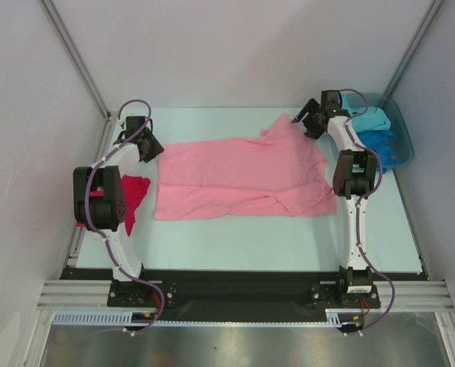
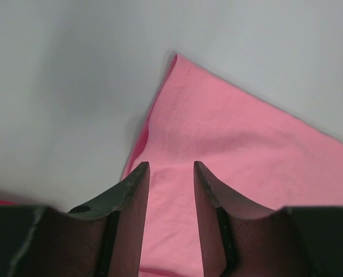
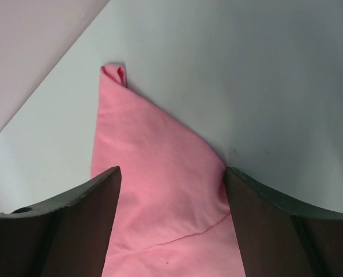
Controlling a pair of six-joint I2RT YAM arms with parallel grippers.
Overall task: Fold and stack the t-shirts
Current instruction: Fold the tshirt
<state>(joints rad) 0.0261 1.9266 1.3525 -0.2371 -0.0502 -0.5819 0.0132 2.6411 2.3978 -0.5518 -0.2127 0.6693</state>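
The light pink t-shirt [image 1: 235, 180] lies spread flat across the middle of the table. My left gripper [image 1: 149, 149] hovers over its far left corner, jaws partly open with pink cloth [image 2: 234, 150] showing between the fingers [image 2: 171, 167]. My right gripper [image 1: 307, 122] is wide open over the far right sleeve [image 3: 154, 167], fingers straddling it [image 3: 171, 173]. The crimson-magenta t-shirt [image 1: 133, 195] lies bunched at the left edge, partly under my left arm. The turquoise [image 1: 371, 120] and blue [image 1: 380, 144] t-shirts lie in the tub.
A teal plastic tub [image 1: 402, 126] stands at the far right corner, just right of my right arm. White walls close in the table on the left, back and right. A black strip runs along the near edge [image 1: 235, 279].
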